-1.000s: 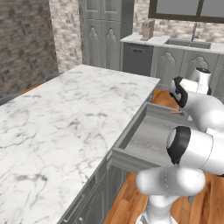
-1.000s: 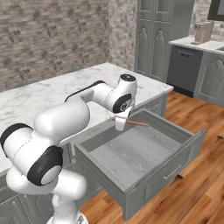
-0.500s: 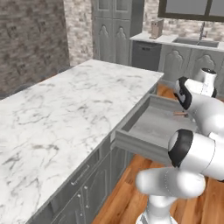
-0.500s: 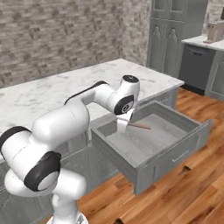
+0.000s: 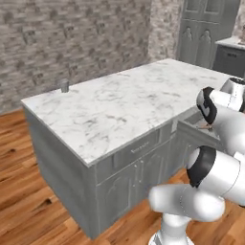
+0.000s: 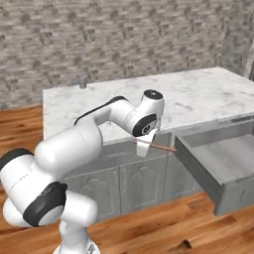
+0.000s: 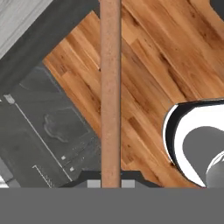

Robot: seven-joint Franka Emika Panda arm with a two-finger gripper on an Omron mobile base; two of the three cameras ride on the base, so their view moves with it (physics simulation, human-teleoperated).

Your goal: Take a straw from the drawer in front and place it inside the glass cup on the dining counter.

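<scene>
Hand (image 6: 142,148) around straw (image 6: 158,146); drawer (image 6: 223,166) bare

We see even, soft, rendered light with no clear source and hardly any cast shadows. Both base views look slightly soft and blocky. The marble counter (image 5: 124,100) shows no glare. Toward twelve o'clock, the brick wall (image 6: 124,39) perhaps blurs a little.

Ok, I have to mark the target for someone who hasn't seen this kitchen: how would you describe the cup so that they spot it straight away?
Find the long white marble counter with the grey base in front of the brick wall. At its far corner nearest that wall stands the glass cup, small and greyish. It is the one thing standing on the slab.
</scene>
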